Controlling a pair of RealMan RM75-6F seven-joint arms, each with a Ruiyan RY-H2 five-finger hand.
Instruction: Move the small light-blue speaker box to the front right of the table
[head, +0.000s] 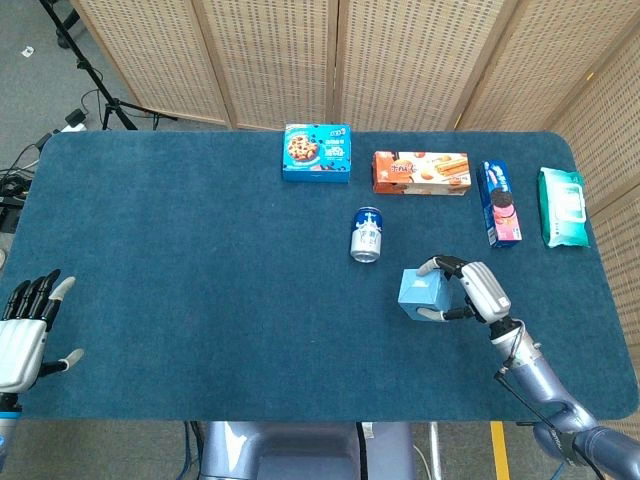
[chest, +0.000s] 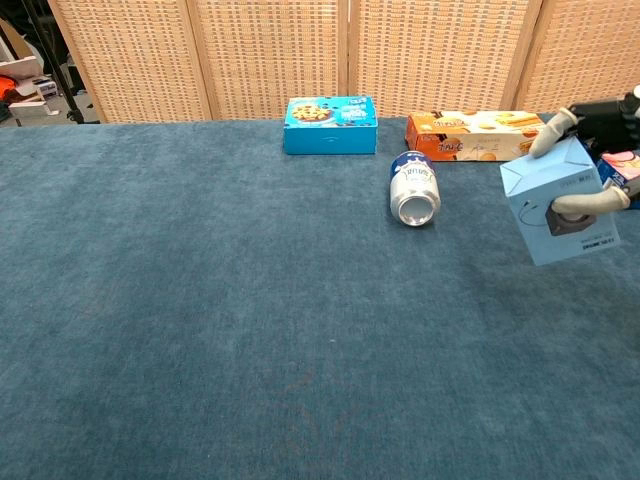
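My left hand (head: 22, 335) sits at the table's (head: 180, 260) front left corner, fingers spread, holding nothing. My right hand (head: 478, 291) grips the small light-blue speaker box (head: 421, 292), lifted clear of the cloth and tilted, over the right half of the table toward the front edge. It's a pale blue cube; the chest view shows a grey round mark and dark print on its face. Behind it lies a can (head: 367, 235) on its side.
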